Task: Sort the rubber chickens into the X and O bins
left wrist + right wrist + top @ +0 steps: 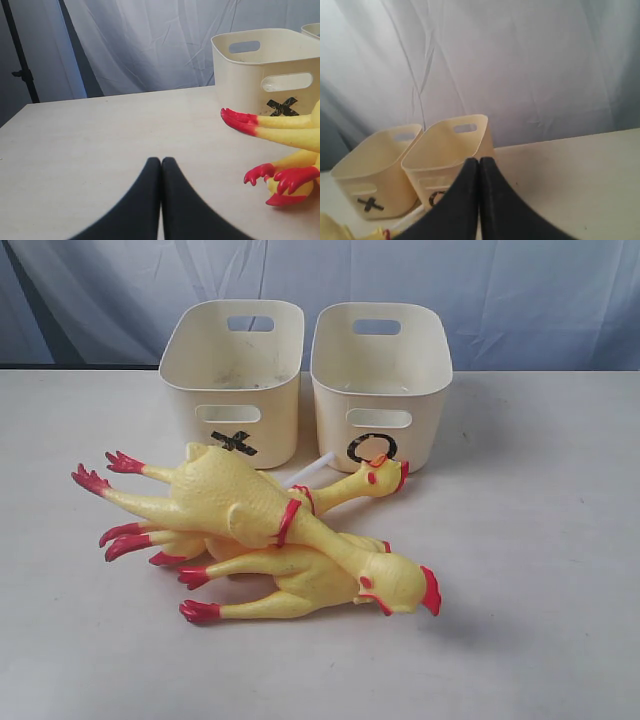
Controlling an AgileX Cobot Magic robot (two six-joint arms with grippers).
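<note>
Left gripper and right gripper pinched shut, empty; rubber chickens piled crosswise on the near side of X bin and O bin; lift one and the tangle could drag its neighbours along.

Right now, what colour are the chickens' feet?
Red feet on yellow chickens; the left wrist view shows them best.
</note>
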